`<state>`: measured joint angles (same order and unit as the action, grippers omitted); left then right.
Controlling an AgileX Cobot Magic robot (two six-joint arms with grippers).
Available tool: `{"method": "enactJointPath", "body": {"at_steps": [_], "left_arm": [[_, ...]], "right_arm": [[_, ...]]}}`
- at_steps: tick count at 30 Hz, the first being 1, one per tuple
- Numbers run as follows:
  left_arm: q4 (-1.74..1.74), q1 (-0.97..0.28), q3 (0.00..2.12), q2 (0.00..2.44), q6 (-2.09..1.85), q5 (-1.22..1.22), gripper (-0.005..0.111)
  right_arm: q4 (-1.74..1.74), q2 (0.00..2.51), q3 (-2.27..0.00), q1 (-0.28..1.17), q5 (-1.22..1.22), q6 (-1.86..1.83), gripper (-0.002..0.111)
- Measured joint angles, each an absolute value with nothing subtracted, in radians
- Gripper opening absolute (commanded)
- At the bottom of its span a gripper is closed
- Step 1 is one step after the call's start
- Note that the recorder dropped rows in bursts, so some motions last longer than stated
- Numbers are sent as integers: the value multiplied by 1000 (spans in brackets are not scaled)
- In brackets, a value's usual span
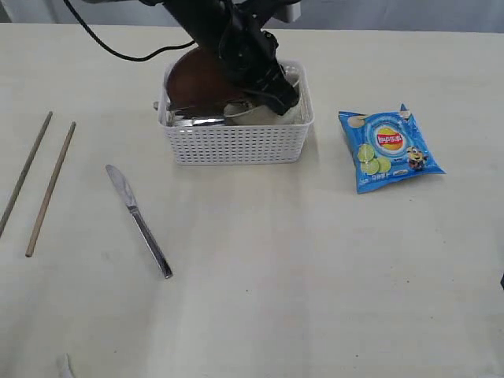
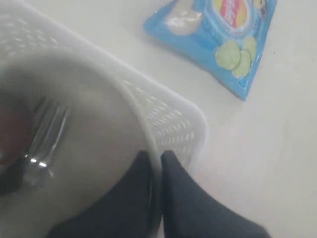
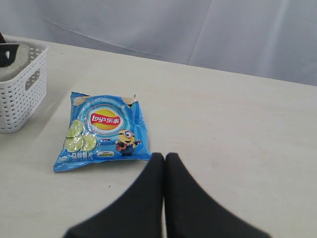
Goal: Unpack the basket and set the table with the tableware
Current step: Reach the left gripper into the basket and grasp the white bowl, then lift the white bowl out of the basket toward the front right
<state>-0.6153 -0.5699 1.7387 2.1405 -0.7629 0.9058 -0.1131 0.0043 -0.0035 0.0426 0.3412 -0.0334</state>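
The white basket (image 1: 236, 146) stands at the back middle of the table (image 1: 299, 260). Inside it a brown plate (image 1: 197, 79) leans, with steel tableware (image 1: 197, 120) and a pale bowl (image 1: 260, 116) beside it. My left gripper (image 1: 287, 102) reaches into the basket's right end. In the left wrist view, my left gripper (image 2: 156, 154) is shut on the rim of the bowl (image 2: 99, 129), close to the basket wall (image 2: 171, 126). A fork (image 2: 42, 144) lies in the bowl. A knife (image 1: 140, 220) and two chopsticks (image 1: 27, 169) lie on the table at left. My right gripper (image 3: 164, 156) is shut and empty.
A blue chip bag (image 1: 388, 150) lies right of the basket; the right wrist view shows this bag (image 3: 104, 131) just ahead of the right gripper, with the basket's end (image 3: 20, 94) beyond. A small white object (image 1: 63, 366) sits at the front left edge.
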Motion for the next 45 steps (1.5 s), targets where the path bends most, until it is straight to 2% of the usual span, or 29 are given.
{"method": "enactJointPath", "body": {"at_steps": [12, 28, 37, 45], "left_arm": [[-619, -570, 1739, 2045, -784, 891, 0], [-853, -570, 1739, 2026, -909, 879, 0], [-1016, -570, 1739, 2023, -1093, 1035, 0], [-856, -593, 1739, 1989, -1168, 1192, 0]], "right_arm": [[-113, 4, -4, 43, 341, -33, 0], [-113, 4, -4, 43, 341, -33, 0], [-113, 4, -4, 43, 341, -33, 0], [-113, 4, -4, 43, 341, -33, 0]]}}
